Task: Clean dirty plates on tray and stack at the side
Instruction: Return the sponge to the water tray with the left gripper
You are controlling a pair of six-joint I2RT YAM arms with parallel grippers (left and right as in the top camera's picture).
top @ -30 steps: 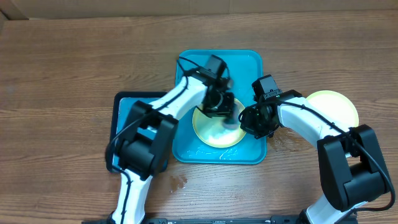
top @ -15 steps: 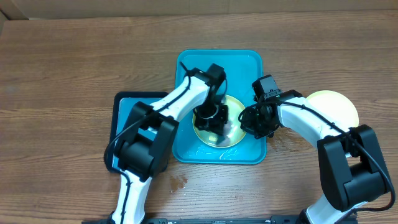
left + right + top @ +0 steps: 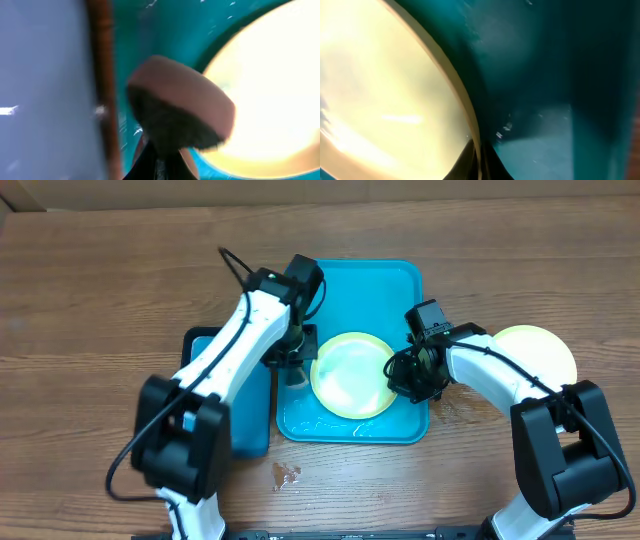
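Observation:
One plate [image 3: 352, 374] with a yellow-green rim lies in the near half of the teal tray [image 3: 350, 290], its centre pale and wet. My right gripper [image 3: 405, 376] is shut on this plate's right rim; in the right wrist view the rim [image 3: 470, 125] runs down between the dark fingers [image 3: 479, 166]. My left gripper [image 3: 293, 360] sits at the tray's left edge, shut on a round scrub brush [image 3: 180, 115] with a brown top and dark bristles. The brush is off the plate [image 3: 270, 90], just to its left. A second plate [image 3: 540, 348] rests on the table at the right.
A smaller blue tray with a black rim [image 3: 225, 395] lies against the teal tray's left side, under my left arm. Water glistens on the teal tray floor [image 3: 345, 423] and a small wet patch [image 3: 285, 472] marks the table in front.
My left arm has pulled the brush off the plate to the left, to the tray's left edge, baring the whole plate. The right gripper keeps its hold on the rim.

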